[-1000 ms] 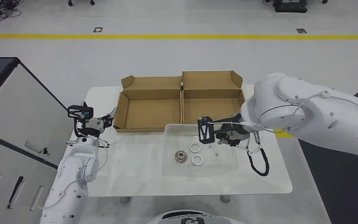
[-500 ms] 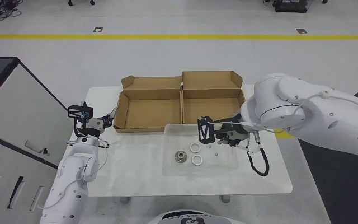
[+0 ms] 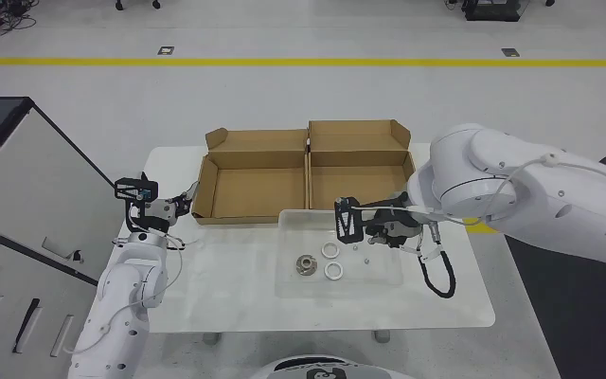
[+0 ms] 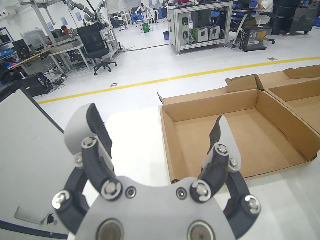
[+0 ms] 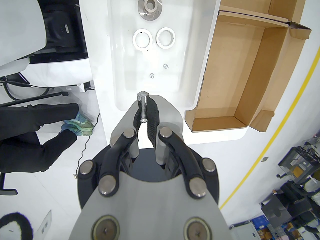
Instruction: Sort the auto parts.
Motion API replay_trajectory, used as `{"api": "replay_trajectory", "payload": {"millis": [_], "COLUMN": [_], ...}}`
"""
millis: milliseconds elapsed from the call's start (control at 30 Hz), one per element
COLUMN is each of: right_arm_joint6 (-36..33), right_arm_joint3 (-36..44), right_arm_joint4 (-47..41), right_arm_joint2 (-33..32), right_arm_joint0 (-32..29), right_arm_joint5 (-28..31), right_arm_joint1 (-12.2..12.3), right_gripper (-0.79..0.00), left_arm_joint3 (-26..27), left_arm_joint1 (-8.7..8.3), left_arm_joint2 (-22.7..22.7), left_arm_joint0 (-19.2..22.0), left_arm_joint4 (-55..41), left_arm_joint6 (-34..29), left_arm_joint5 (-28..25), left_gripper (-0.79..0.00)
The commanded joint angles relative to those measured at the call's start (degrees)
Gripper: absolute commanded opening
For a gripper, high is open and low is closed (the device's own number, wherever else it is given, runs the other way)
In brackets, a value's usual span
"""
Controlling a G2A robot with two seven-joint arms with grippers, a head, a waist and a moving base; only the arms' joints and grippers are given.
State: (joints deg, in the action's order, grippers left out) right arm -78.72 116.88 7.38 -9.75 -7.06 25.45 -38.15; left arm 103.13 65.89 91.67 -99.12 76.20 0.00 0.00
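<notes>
My right gripper (image 5: 146,116) is shut on a threaded bolt (image 5: 142,107), held above the right end of the white tray (image 5: 200,58); in the top view it (image 3: 347,225) hangs over the tray (image 3: 379,282). In the tray lie a metal flange (image 5: 150,5) (image 3: 305,264), two white rings (image 5: 141,39) (image 5: 165,37) (image 3: 329,250) (image 3: 334,271) and two small nuts (image 5: 165,66) (image 5: 151,76). My left gripper (image 4: 160,136) (image 3: 186,199) stands open with nothing between its fingers, at the table's left side beside the left cardboard box (image 4: 237,136).
Two open cardboard boxes (image 3: 254,185) (image 3: 360,171) stand side by side at the back of the white table (image 3: 227,284), touching the tray's far edge. A grey panel (image 3: 47,180) leans left of the table.
</notes>
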Motion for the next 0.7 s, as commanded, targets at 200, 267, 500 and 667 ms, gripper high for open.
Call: {"api": "replay_trajectory", "payload": {"millis": [200, 267, 500, 667], "right_arm_joint6": [12.81, 15.18, 22.38, 27.40], "right_arm_joint3": [-9.07, -11.99, -21.56, -23.68], "right_arm_joint4": [-14.04, -18.02, -33.96, -42.13], "right_arm_joint2": [-4.45, -5.89, -10.24, -11.81], "right_arm_joint0": [-4.46, -5.79, -12.53, -16.93], "right_arm_joint5": [5.33, 8.26, 21.20, 27.52], "right_arm_joint1": [1.80, 2.74, 6.36, 8.23], "right_gripper": [-0.785, -0.785, -0.785, -0.785], "left_arm_joint3": [0.00, 0.00, 0.00, 0.00], "left_arm_joint1": [0.00, 0.00, 0.00, 0.00], "left_arm_joint2": [0.00, 0.00, 0.00, 0.00], "left_arm_joint0": [0.00, 0.00, 0.00, 0.00], "left_arm_joint4": [0.00, 0.00, 0.00, 0.00], "left_arm_joint6": [0.00, 0.00, 0.00, 0.00], "left_arm_joint5": [0.00, 0.00, 0.00, 0.00], "left_gripper": [0.000, 0.000, 0.000, 0.000]}}
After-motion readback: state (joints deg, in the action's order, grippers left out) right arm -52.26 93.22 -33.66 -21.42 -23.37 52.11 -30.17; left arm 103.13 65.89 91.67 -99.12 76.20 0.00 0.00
